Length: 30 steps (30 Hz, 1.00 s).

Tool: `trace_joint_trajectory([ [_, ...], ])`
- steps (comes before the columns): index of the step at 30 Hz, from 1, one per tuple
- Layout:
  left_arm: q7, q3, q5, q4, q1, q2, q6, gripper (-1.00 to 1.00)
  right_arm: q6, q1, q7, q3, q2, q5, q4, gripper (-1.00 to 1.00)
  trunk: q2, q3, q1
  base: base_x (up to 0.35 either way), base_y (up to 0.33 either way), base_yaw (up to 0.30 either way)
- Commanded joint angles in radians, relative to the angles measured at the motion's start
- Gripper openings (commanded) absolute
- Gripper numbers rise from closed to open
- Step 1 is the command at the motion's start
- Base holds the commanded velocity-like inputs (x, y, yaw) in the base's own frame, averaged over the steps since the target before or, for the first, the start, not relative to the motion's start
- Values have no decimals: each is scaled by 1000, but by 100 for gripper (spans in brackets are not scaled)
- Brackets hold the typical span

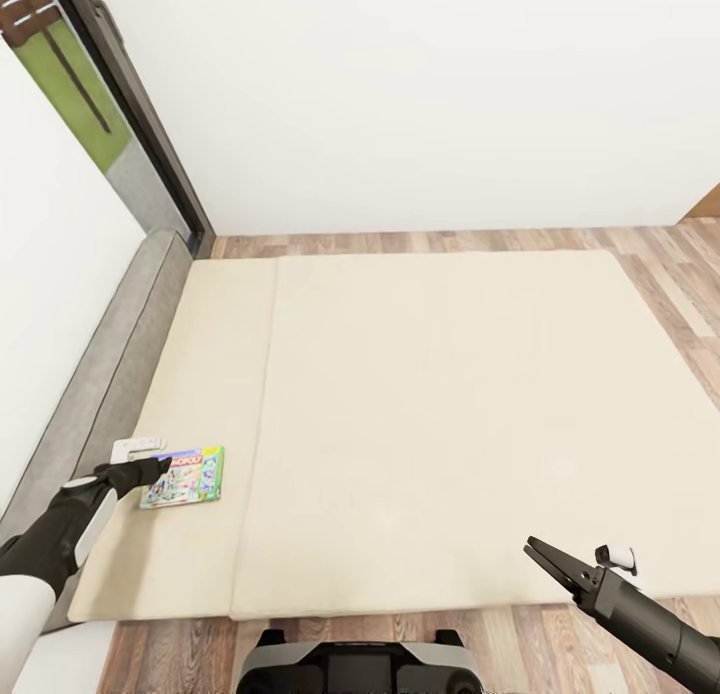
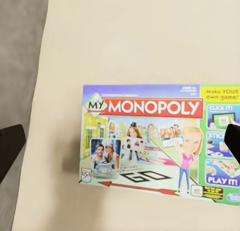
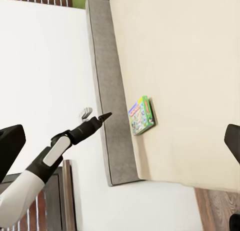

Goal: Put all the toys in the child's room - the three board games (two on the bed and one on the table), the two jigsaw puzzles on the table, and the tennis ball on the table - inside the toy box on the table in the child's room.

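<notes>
A green "Monopoly" board game (image 1: 184, 477) lies flat on the cream bed (image 1: 450, 424), near its left front corner. My left gripper (image 1: 162, 463) hovers well above the box's left end. It is open, and its two fingertips (image 2: 10, 147) stand wide apart above the box (image 2: 160, 141). The right wrist view shows the same box (image 3: 141, 115) and the left gripper (image 3: 106, 116) from the side. My right gripper (image 1: 538, 552) hangs open and empty over the bed's front right edge. The table and the toy box are out of view.
A grey bed frame (image 1: 120, 374) runs along the mattress's left side against a white wall. Wood-plank floor (image 1: 650, 254) borders the bed at the back, right and front. A dark door frame (image 1: 130, 104) stands at the back left. My base (image 1: 360, 664) is at the bed's front edge.
</notes>
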Motion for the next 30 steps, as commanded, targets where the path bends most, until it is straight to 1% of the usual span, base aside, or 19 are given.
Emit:
trace_joint_trajectory([
  [1,-4,3,6,-1,-2,0,7,100,4,0,1,0,0,-1,-1,100,-2,-3,1,0,0,1],
  [8,-4,1,5,-2,-11,-2,5,100,4,0,1,0,0,-1,-1,100,-2,-10,1,0,0,-25],
  [21,-5,0,5,-2,-16,-3,-13,100,4,-1,1,-1,4,-1,-1,100,-2,-14,1,0,0,-5],
  [30,-5,-2,4,-2,-20,-4,-14,100,4,0,6,-2,-1,-1,-1,100,-2,-24,1,0,0,0],
])
